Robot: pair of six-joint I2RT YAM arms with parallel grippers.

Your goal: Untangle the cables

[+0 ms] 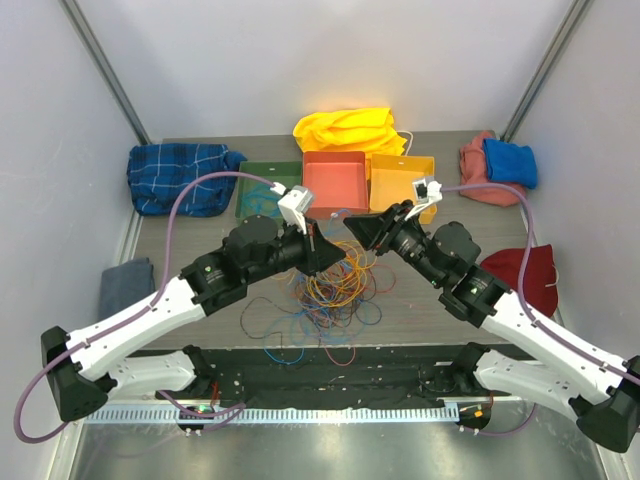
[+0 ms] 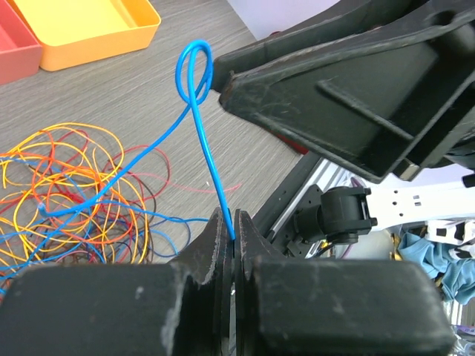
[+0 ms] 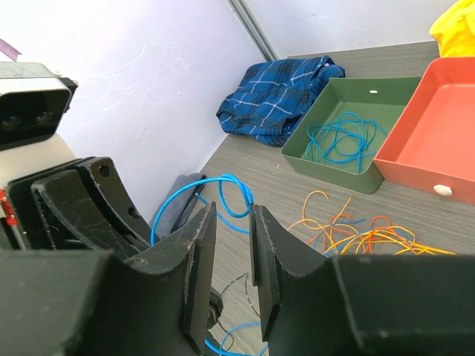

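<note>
Blue cable (image 2: 208, 148) pinched in left gripper (image 2: 233, 222), loop just beyond narrowly parted right gripper (image 3: 231, 222)

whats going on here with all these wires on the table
The left gripper is shut on a thin blue cable and holds a loop of it up above the tangle of orange, yellow, red and blue cables on the grey table. The right gripper is open beside that loop, not gripping it. A few blue cables lie in the green tray.
</note>
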